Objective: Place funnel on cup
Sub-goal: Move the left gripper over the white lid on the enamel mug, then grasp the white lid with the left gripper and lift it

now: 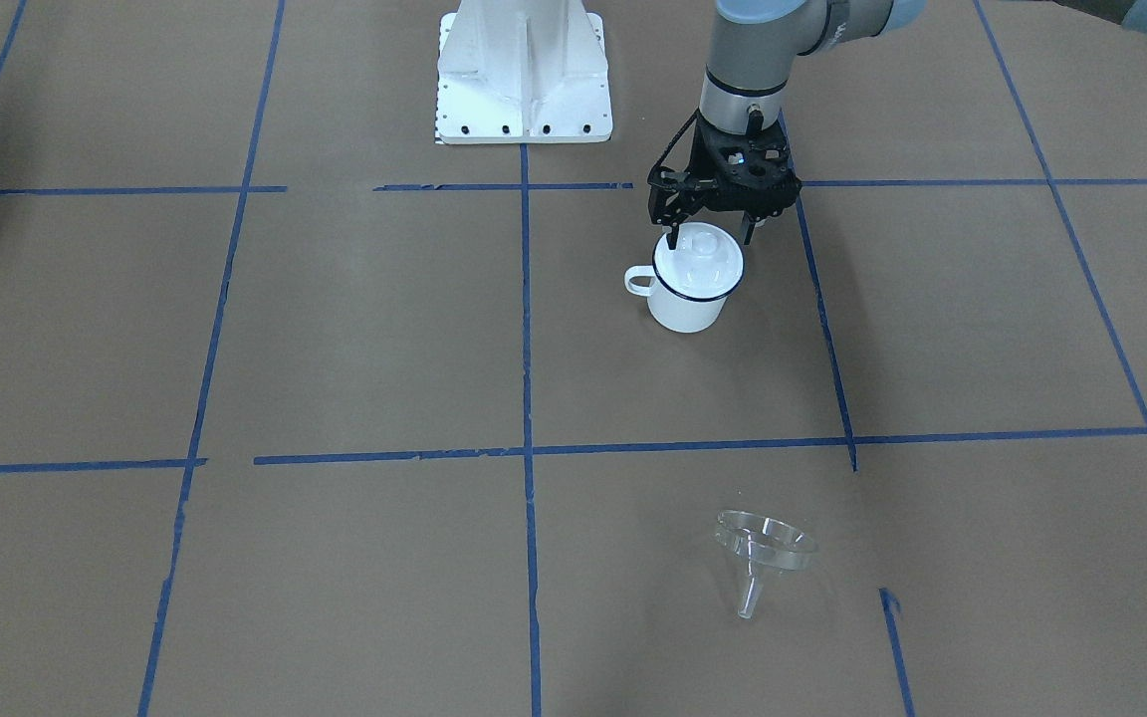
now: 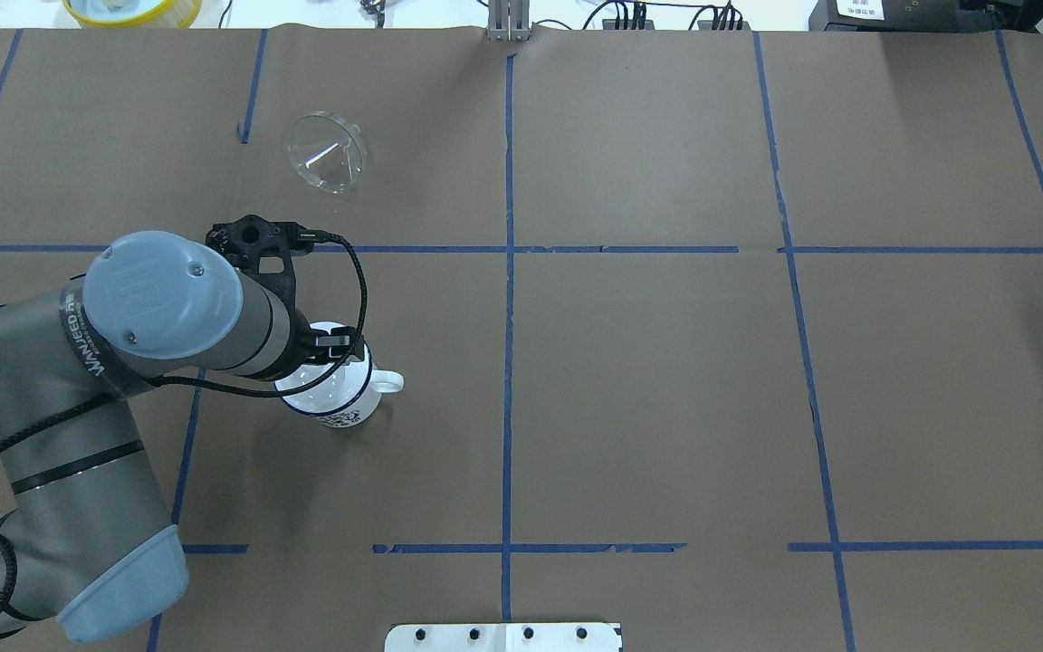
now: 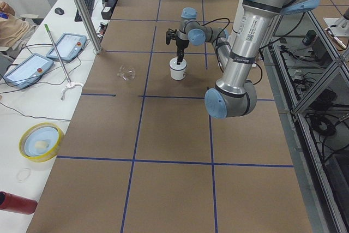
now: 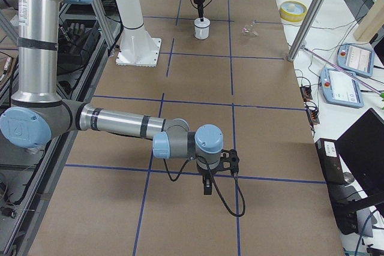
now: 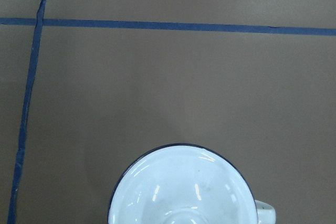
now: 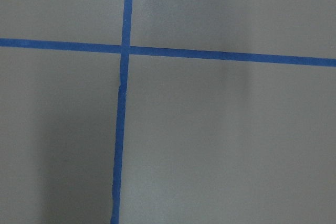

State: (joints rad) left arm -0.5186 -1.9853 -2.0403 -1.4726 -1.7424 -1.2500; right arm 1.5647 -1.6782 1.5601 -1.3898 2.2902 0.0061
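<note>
The cup (image 1: 685,304), a white enamel mug with a dark blue rim and its loop handle (image 1: 638,281) towards the view's left, stands near the robot's base. A round white knobbed lid (image 1: 701,257) sits on it. My left gripper (image 1: 710,237) hangs just above the lid, open, one finger on each side of the knob. In the left wrist view the cup (image 5: 184,187) fills the bottom edge. The clear funnel (image 1: 763,553) lies tipped on its side, far from the cup; it also shows in the overhead view (image 2: 327,154). My right gripper (image 4: 207,187) is far off; I cannot tell whether it is open.
The table is brown paper with a grid of blue tape lines (image 1: 526,329). The robot's white base plate (image 1: 524,75) stands behind the cup. A yellow bowl (image 4: 292,10) and a metal pole (image 4: 312,13) are beyond the table's far edge.
</note>
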